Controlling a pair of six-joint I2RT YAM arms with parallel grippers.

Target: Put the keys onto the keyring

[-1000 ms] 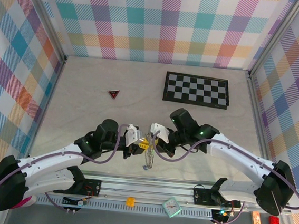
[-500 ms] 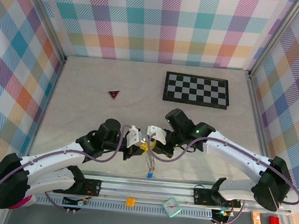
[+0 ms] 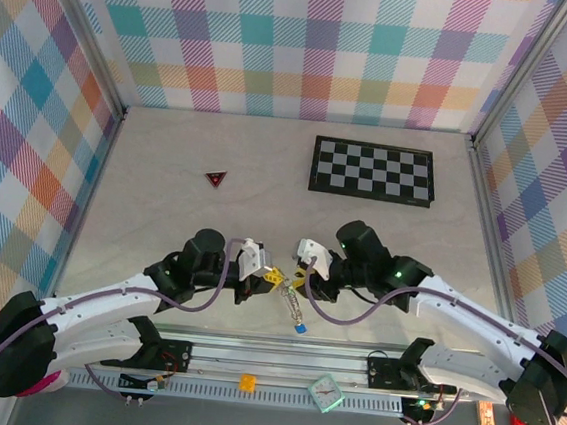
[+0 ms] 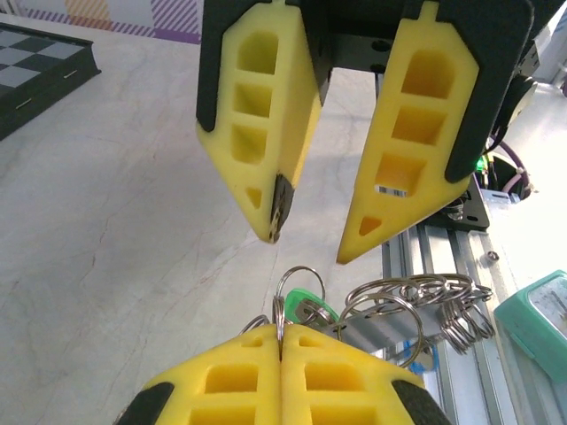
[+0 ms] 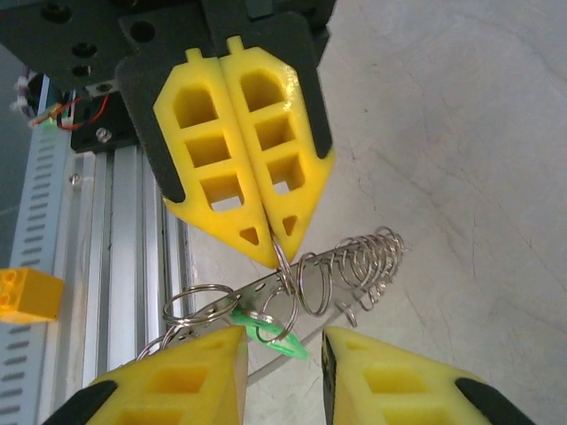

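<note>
- Left gripper (image 4: 282,341): two yellow wedge-shaped fingers with rectangular cut-outs and black backing were pressed flush together. Their tips pinched a thin wire loop of the keyring (image 4: 297,285).
- Keyring: it hung between the two grippers, above the near part of the table (image 3: 165,191). It appeared as several round grey wire loops, a narrow flat metal strip and a springy silvery coil (image 5: 354,264), all bright and smooth.
- Mint-green key (image 4: 310,310): its small, flat, glossy head sat among the wire loops, just beside the left fingertips.
- Blue key (image 3: 298,326): its tiny blue head lay at the low end of the dangling strand, near the rail (image 3: 280,358). How it was attached to the strand could not be made out.
- Right gripper (image 5: 283,341): fingers of the same yellow cut-out form stood apart with nothing clamped between them. Their tips faced the left gripper, close to the loops.
- Table: a pale, matte surface, faintly veined like stone.
- Rail: ribbed silvery metal running along the near edge.
- Checkerboard (image 3: 373,171): a flat black-and-white rectangle at the far right, well apart from the grippers.
- Dark red triangle (image 3: 215,178): a small flat piece at the far left.
</note>
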